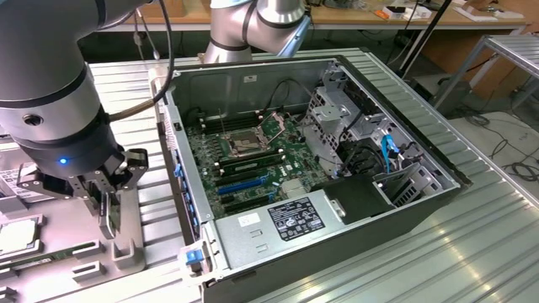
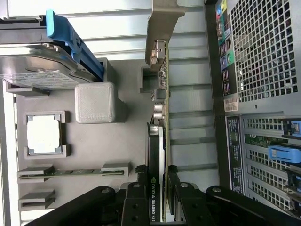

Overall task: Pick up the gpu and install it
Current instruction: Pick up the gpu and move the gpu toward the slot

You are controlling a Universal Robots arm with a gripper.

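The pincer pinches the gpu, on edge, long axis running away toward its bracket.

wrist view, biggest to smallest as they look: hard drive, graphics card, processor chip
1. hard drive and graphics card: unsure, the drive is cut off, the card edge-on and nearer the camera
2. processor chip, clearly smallest

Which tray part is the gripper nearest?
The gpu, standing on edge at the gripper; the hard drive, processor and memory stick are farther off.
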